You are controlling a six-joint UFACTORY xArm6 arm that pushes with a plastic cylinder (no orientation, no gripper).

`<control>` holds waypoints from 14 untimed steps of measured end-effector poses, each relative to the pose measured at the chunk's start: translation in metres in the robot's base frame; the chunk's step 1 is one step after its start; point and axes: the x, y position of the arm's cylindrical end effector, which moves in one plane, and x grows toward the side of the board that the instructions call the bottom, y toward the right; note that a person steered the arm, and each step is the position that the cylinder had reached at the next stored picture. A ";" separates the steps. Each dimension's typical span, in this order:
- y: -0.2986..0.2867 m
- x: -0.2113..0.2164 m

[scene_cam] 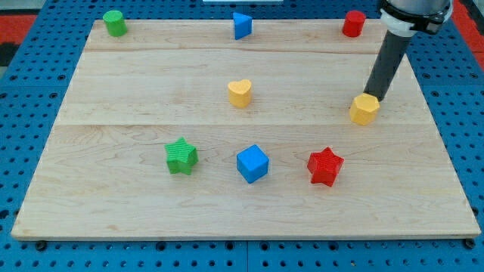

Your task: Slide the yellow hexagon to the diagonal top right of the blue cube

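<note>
Down at the view's right, my tip point(376, 98), a plain rod end with nothing pinched, meets the pale wooden counter point(151, 91), which lies on a blue perforated bench point(23, 151). The yellow hexagon point(364, 110) sits touching my tip, just below and left of it. The blue cube point(252, 164) lies well to my tip's lower left, with a red star point(325, 166) between them.

Along the surface's point(113, 75) top edge, left to right: green cylinder point(114, 23), blue triangle point(241, 25), red cylinder point(352, 23). Mid-surface: yellow heart point(240, 93); far right, yellow hexagon point(364, 110), my tip point(376, 98) touching its upper right. Lower row: green star point(181, 156), blue cube point(252, 164), red star point(325, 166).
</note>
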 end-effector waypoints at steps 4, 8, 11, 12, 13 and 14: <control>-0.006 0.031; -0.100 0.021; -0.104 0.010; -0.118 0.010; -0.123 0.010; -0.132 -0.006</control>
